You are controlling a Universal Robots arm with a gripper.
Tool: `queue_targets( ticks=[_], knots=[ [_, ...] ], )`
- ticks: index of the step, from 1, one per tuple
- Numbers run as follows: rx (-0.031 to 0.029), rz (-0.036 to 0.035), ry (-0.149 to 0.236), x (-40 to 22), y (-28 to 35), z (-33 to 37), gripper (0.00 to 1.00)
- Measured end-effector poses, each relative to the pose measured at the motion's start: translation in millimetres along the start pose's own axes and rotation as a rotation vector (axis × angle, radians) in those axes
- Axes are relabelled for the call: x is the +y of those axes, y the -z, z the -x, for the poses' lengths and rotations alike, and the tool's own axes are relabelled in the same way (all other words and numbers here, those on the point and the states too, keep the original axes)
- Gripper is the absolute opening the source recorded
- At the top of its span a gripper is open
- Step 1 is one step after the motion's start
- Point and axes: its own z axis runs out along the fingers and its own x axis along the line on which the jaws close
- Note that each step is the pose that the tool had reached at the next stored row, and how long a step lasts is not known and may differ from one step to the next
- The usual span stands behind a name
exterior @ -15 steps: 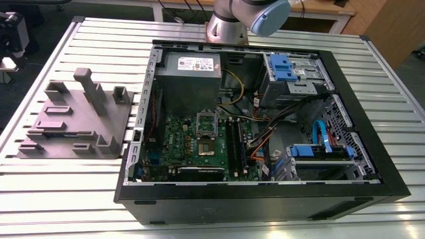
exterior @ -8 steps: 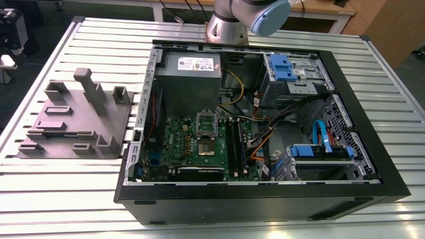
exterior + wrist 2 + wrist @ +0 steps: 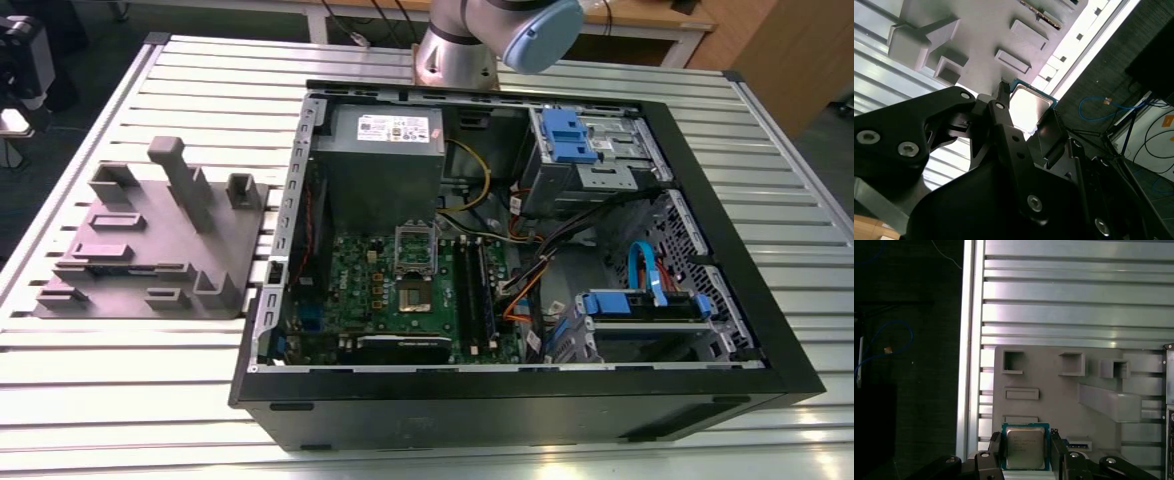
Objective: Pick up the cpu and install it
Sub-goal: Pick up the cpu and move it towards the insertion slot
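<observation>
cpu [image 3: 1025, 447]: 1 pc, small flat square. Dull silver-grey metal lid with faint print, thin teal-green rim showing all round. In the second wrist view the lid catches the light and goes almost white.

Gripper [image 3: 1025, 436] is clamped on the cpu, with 2 black fingers [image 3: 995, 449], one on each of two opposite edges and both touching. The chip is level between them.

Location: cpu is over the near edge of the grey fixture block [image 3: 1054, 390], partly covering a shallow rectangular slot. It is lifted clear of the fixture.

Fixture count in the first wrist view: 3 open square pockets in a row, 2 shallow rectangular slots stacked below the first pocket, 1 long raised bar.

The fixture lies flat on the slatted aluminium table [image 3: 801, 200], near the table's edge on the exterior view's left.

1 open PC case [image 3: 534, 400] sits beside the fixture, towards the exterior view's right. Inside it:
- 1 green motherboard [image 3: 360, 290]
- 1 socket frame [image 3: 414, 248], hinged up
- 1 grey power supply [image 3: 384, 135]
- 2 blue drive brackets [image 3: 582, 135], one upper and one lower

Arm [image 3: 494, 40] stands behind the case.
</observation>
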Motion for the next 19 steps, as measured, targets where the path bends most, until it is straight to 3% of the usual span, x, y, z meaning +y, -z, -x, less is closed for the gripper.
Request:
queue_targets(
  ticks=[19],
  knots=[
    [0.0001, -0.0001, 0.000, 1.8, 3.9, 0.0, 0.47]
  ],
)
